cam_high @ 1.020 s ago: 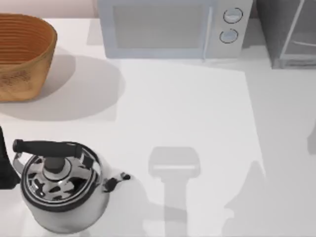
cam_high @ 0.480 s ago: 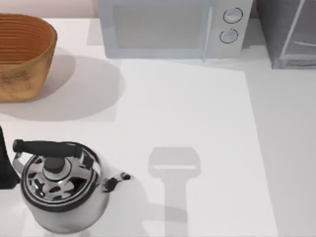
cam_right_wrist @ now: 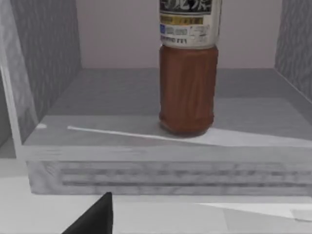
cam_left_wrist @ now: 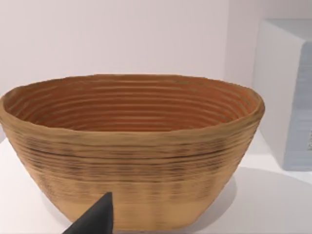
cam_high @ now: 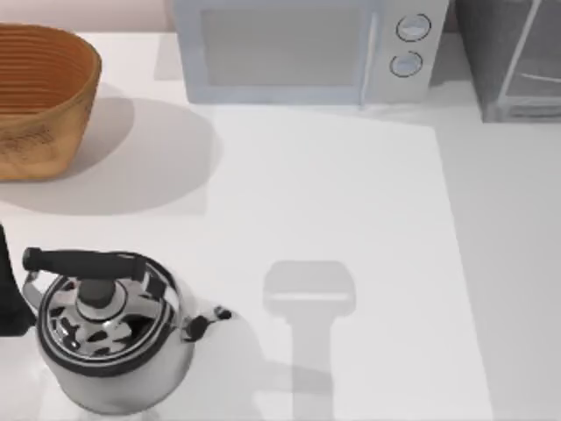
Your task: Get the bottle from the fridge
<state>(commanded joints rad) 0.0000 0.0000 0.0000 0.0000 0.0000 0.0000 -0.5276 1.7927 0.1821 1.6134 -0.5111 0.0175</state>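
Observation:
The bottle (cam_right_wrist: 187, 87) stands upright on the floor of the fridge (cam_right_wrist: 112, 97), seen in the right wrist view. It has a brown lower body and a dark label with pale print, and its top is cut off by the frame. The fridge's interior is open to the camera, between dark grey speckled side walls. My right gripper (cam_right_wrist: 92, 219) sits just outside the fridge's front ledge, apart from the bottle. From above, the fridge (cam_high: 504, 53) is at the table's back right corner. My left gripper (cam_left_wrist: 95, 219) hangs in front of the basket, and part of that arm (cam_high: 9, 298) shows at the left edge.
A woven basket (cam_high: 39, 96) sits at the back left. A pale microwave (cam_high: 298, 48) with two round knobs stands at the back middle, beside the fridge. At the front left there is a shiny steel kettle (cam_high: 110, 333).
The grey shadow that lay on the table's front right a second ago has gone from the top view. Kettle, basket, microwave and left arm have not moved.

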